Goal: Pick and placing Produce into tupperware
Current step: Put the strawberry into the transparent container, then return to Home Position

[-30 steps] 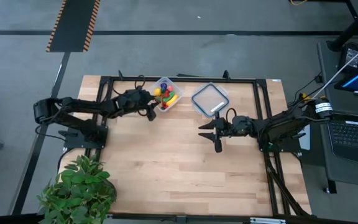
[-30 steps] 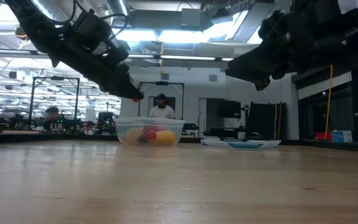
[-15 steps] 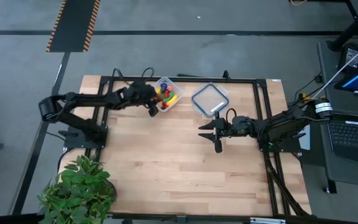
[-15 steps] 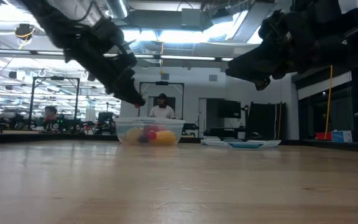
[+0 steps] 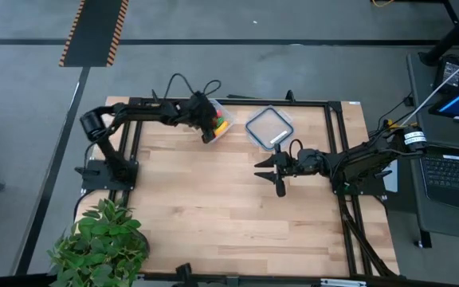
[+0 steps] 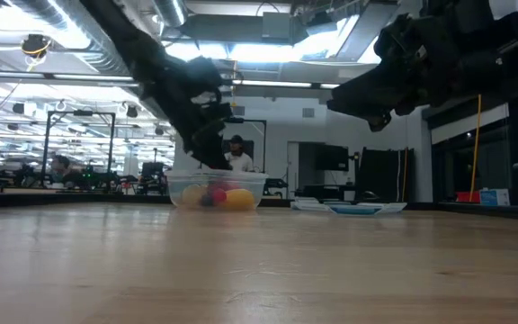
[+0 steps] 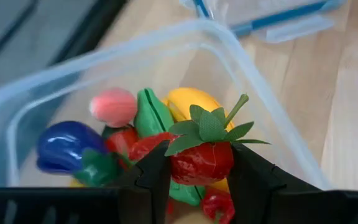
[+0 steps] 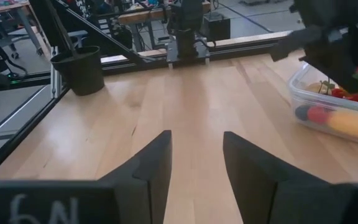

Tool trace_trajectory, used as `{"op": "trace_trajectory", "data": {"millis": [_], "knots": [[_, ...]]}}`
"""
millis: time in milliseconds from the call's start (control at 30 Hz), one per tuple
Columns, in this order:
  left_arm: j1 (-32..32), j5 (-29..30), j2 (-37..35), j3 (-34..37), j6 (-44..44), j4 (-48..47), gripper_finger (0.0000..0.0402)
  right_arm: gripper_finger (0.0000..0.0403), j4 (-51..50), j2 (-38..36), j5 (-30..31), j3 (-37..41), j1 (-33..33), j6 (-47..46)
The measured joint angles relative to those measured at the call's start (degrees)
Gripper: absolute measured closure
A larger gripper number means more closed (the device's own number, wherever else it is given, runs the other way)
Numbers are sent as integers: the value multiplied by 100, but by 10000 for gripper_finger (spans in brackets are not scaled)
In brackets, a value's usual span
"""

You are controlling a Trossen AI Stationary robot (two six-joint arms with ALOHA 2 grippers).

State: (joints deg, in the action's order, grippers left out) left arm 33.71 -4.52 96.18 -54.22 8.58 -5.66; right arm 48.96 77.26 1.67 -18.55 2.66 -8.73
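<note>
Strawberry point(image 7: 202, 160): red toy berry with green leafy cap and stem, clenched between the left gripper's point(image 7: 199, 180) two dark fingers, held just above the tub's contents.
Tupperware point(image 5: 222, 112): clear square tub with rounded corners, at the far edge of the counter point(image 5: 229, 207), left of centre; partly covered by the left gripper in the high view.
Produce in tub point(image 7: 135, 124): yellow piece, green piece, pink-red piece, blue-purple piece and further red pieces, heaped together on the tub floor.
Change, left arm: a second ago its gripper hung beside the tub's near-left side; now the arm reaches along the far edge and the gripper point(image 5: 208, 121) sits over the tub.
Change, low view: the left gripper point(image 6: 212, 148) has come in from the left and now hangs right above the tub point(image 6: 216, 190).
Lid point(image 5: 269, 127): flat square with a white label, lying on the counter just right of the tub.
Right gripper point(image 5: 271, 174): hovers mid-counter, well apart from the tub, fingers spread and grasping nothing; unmoved.
Potted plant point(image 5: 100, 243): at the near-left corner of the counter.
</note>
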Motion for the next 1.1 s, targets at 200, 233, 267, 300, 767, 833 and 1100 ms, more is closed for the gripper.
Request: {"op": "trace_trajectory", "data": {"millis": [200,233,267,300,767,833,1100], "knots": [[20,-179,575,-689,192,-679,279,257,-17,0,0,0,-2,8],[18,-181,629,-766,220,-730,279,257,-22,0,0,0,-2,11],[17,-181,664,-827,239,-817,279,257,-22,1,0,0,-2,13],[19,-181,672,-858,246,-877,279,257,-28,0,0,0,-2,14],[-55,-242,662,-872,256,-1189,225,257,-62,0,0,0,-2,32],[-71,-234,662,-872,260,-1189,185,257,-62,0,1,0,-2,30],[-140,-212,553,-872,212,-1346,121,257,-28,0,2,0,-2,39]]}}
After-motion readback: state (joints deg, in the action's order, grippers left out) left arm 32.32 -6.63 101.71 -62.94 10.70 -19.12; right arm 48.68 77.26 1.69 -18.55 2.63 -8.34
